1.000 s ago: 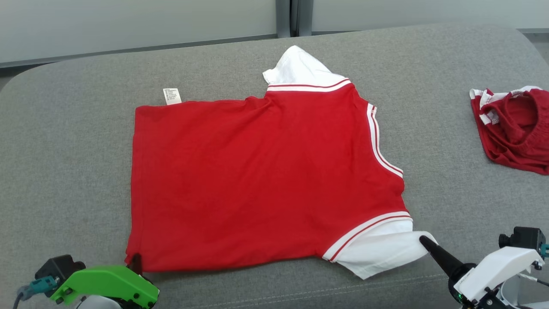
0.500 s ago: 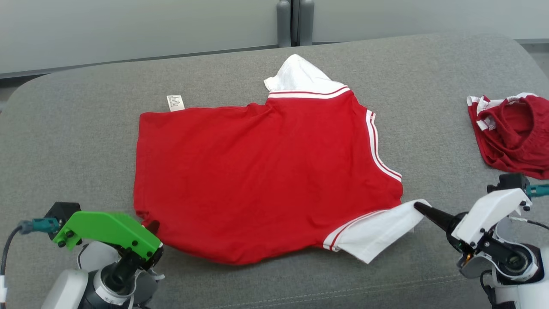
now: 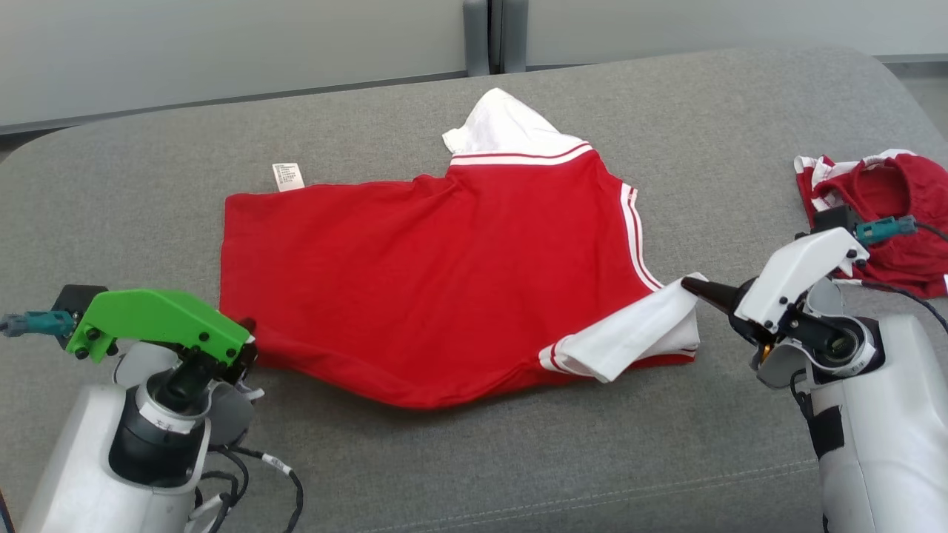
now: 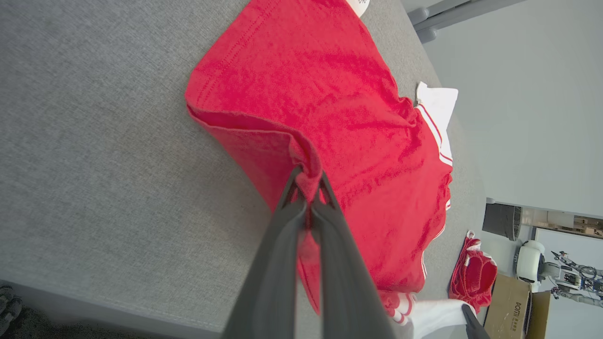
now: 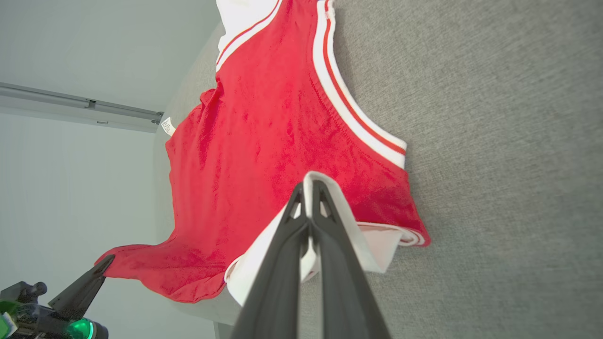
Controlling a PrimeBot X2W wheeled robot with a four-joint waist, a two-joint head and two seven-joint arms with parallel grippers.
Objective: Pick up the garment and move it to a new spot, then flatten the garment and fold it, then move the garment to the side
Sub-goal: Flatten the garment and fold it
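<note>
Nearest, the left gripper (image 3: 246, 327) is pinching the hem corner of the shirt (image 3: 444, 274) and the right gripper (image 3: 689, 282) is clamping its white sleeve (image 3: 629, 337). The shirt is lying crosswise between them on the grey cushion (image 3: 444, 459), its far edge straight ahead, likely the fold's direction.

Cardboard box (image 4: 506, 308) lettered seemingly "DOMI", garment tag (image 3: 287, 176) print illegible

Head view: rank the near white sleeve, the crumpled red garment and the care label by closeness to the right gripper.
1. The near white sleeve: pinched in the shut jaws of the right gripper, just to its left.
2. The crumpled red garment: off to its right, a little farther back.
3. The care label: far left, at the back edge of the shirt.
</note>
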